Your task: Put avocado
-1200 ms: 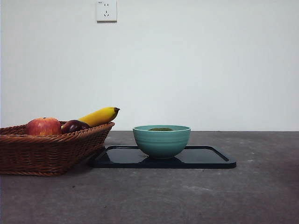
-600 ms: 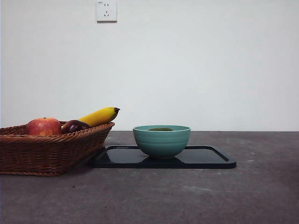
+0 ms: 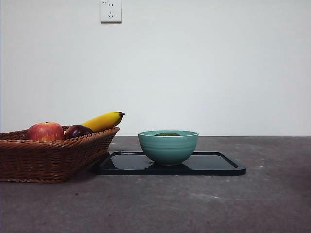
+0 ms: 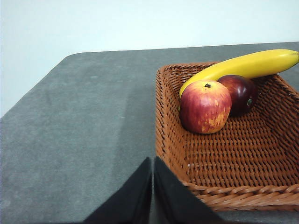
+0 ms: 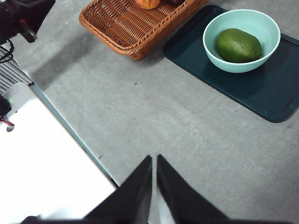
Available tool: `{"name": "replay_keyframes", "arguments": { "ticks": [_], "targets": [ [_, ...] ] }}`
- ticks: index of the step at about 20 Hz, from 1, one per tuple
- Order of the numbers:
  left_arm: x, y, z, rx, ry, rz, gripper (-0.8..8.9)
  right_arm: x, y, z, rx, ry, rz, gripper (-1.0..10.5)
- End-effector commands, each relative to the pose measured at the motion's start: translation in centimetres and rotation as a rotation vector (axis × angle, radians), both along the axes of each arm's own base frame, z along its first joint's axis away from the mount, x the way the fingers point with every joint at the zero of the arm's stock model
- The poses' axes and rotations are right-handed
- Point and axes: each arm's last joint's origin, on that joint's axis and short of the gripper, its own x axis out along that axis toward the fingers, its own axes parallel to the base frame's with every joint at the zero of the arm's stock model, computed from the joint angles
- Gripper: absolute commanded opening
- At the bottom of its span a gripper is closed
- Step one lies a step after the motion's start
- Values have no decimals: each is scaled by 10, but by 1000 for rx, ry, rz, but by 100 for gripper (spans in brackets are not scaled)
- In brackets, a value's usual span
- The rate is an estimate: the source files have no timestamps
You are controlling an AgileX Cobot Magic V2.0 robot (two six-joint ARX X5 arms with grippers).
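Note:
The dark green avocado (image 5: 238, 45) lies inside the teal bowl (image 5: 261, 22). In the front view only its top (image 3: 167, 134) shows above the bowl's rim (image 3: 168, 147). The bowl stands on a dark tray (image 3: 214, 165), also in the right wrist view (image 5: 261, 93). My right gripper (image 5: 154, 161) is shut and empty, high above the bare table, well away from the bowl. My left gripper (image 4: 153, 163) is shut and empty, just outside the near corner of the wicker basket (image 4: 261, 186). Neither gripper shows in the front view.
The wicker basket (image 3: 48, 155) stands left of the tray and holds a red apple (image 4: 204, 106), a dark purple plum (image 4: 240, 93) and a banana (image 4: 247, 65). A white surface (image 5: 42, 158) lies past the table's edge in the right wrist view.

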Motion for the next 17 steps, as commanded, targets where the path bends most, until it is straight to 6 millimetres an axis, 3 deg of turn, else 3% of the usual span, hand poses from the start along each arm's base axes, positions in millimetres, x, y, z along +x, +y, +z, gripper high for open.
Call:
{"name": "replay_keyframes", "arguments": {
  "ticks": [1,6,8,12,15,17],
  "targets": [
    [1,0,-8,-5,25,0,8,0,2,3,13,-6,5,8],
    [1,0,-8,-6,25,0,8,0,1,3,12,-7,4,8],
    [1,0,-8,-6,25,0,8,2,-6,7,-10,-102,-21,8],
    [1,0,-8,-5,25,0,8,19,-32,16,84,-314,-277,8],
    [1,0,-8,-6,26,0,8,23,-54,0,113,-477,-470,8],
    [1,0,-8,-6,26,0,8,24,-66,-20,124,-583,-576,8]
  ]
}}
